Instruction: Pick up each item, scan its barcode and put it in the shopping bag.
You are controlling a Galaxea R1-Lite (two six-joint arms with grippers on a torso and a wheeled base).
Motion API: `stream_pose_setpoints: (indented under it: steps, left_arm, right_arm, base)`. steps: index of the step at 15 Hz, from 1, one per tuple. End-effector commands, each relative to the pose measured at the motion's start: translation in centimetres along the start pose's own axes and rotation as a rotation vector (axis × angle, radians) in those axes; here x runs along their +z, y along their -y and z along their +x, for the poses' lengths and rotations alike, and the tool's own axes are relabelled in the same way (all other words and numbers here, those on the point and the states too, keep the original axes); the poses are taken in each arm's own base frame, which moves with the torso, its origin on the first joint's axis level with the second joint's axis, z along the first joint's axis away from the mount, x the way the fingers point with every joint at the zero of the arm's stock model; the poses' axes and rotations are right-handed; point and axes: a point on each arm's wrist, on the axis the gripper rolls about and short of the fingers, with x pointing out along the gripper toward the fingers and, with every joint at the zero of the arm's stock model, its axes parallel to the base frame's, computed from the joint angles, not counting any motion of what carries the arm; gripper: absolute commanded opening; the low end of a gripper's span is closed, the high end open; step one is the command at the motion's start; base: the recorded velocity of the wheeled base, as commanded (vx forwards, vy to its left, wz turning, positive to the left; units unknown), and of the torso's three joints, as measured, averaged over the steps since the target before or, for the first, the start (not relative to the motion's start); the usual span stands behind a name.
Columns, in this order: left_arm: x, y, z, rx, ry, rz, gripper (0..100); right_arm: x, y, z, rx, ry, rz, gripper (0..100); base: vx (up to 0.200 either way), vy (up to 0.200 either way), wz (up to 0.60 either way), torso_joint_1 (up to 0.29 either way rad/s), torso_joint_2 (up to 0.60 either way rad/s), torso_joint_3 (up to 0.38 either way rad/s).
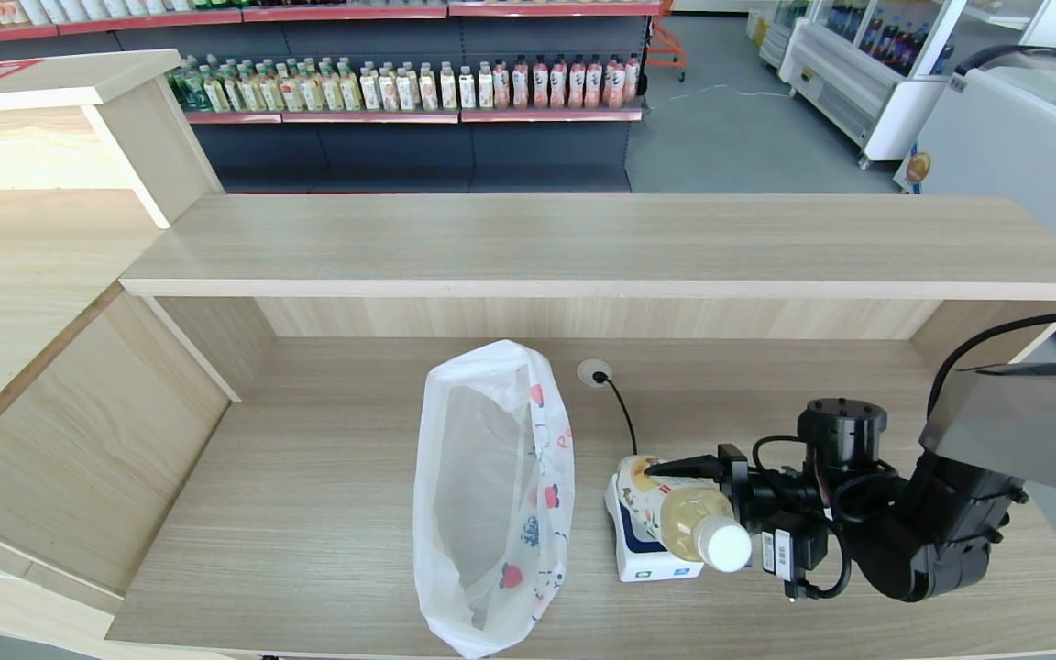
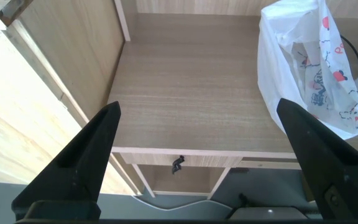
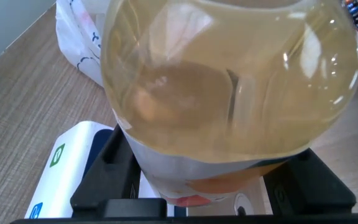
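Bottle [image 1: 695,519] of pale yellow drink, white cap, printed label round its lower half, lies sideways in the right gripper [image 1: 677,502], whose fingers are clamped on its body. It hangs just above the white scanner [image 1: 645,557], cap toward the near edge. The shopping bag [image 1: 491,495] stands open just left of the scanner. Left of the bag the surface [image 1: 308,513] runs bare to a wooden side wall. The left gripper [image 2: 199,109] is spread wide and holds nothing, above the near edge.

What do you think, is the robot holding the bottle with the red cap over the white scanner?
Not quite: the cap is white, not red, as the head view shows. The right gripper does hold the bottle over the white scanner.
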Motion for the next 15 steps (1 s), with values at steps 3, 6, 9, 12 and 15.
stream_pose_setpoints:
  steps: [3, 6, 9, 12, 15]
  left_arm:
    - [0.0, 0.0, 0.0, 0.0, 0.0, -0.002, 100]
    - [0.0, 0.0, 0.0, 0.0, 0.0, 0.0, 100]
    - [0.0, 0.0, 0.0, 0.0, 0.0, 0.0, 100]
    - [0.0, 0.0, 0.0, 0.0, 0.0, 0.0, 100]
    - [0.0, 0.0, 0.0, 0.0, 0.0, 0.0, 100]
  right_arm:
    - [-0.21, 0.03, -0.01, -0.003, -0.002, -0.016, 0]
    - [-0.25, -0.04, -0.06, -0.002, -0.003, -0.011, 0]
    - [-0.25, 0.01, -0.11, -0.003, -0.005, -0.012, 0]
    - [-0.33, -0.01, -0.37, -0.005, -0.012, -0.012, 0]
    - [-0.33, 0.02, -0.59, -0.008, -0.019, -0.014, 0]
  base:
    - [0.0, 0.0, 0.0, 0.0, 0.0, 0.0]
    - [0.0, 0.0, 0.0, 0.0, 0.0, 0.0]
    - [0.0, 0.0, 0.0, 0.0, 0.0, 0.0]
    - [0.0, 0.0, 0.0, 0.0, 0.0, 0.0]
    - [0.0, 0.0, 0.0, 0.0, 0.0, 0.0]
